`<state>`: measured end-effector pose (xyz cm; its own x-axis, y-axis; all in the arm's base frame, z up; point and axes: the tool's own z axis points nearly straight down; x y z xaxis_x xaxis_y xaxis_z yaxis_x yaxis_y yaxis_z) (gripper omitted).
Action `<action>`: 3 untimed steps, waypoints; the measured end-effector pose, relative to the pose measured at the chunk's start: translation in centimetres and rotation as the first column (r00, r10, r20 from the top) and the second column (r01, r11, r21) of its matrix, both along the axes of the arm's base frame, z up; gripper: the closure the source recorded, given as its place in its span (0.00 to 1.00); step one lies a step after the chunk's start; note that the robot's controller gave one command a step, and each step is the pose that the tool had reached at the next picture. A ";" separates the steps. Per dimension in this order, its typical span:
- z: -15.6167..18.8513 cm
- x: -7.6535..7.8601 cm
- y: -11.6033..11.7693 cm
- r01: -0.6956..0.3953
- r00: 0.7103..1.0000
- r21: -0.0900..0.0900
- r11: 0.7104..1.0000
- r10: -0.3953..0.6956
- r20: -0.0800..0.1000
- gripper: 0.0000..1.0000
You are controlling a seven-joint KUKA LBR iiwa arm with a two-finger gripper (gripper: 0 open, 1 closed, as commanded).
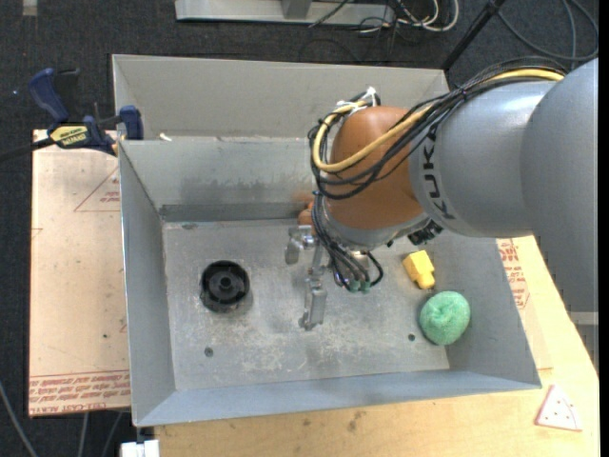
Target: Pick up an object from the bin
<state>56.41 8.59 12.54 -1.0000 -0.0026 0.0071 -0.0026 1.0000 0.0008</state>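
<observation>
My gripper hangs below the orange-covered wrist, low over bare bin floor near the middle. A black round ribbed cap-like thing lies to its left, about a hand's width away. To the right lie a small yellow block and, nearer the front right corner, a green fuzzy ball. None of them touches the gripper.
The arm and its orange cover with cables come in from the right and hide the back middle of the bin. The bin's sloping walls rise on all sides.
</observation>
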 end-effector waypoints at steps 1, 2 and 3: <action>0.4 0.2 0.0 0.002 1.000 0.001 1.000 -0.002 0.007 0.00; -3.1 4.5 2.7 -0.007 1.000 0.001 1.000 0.007 0.018 0.00; -5.2 5.5 6.9 -0.061 0.998 0.000 0.998 0.061 0.007 0.00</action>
<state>61.89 15.51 7.35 -0.9980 -0.0638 0.0001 -0.0638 0.9980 0.0005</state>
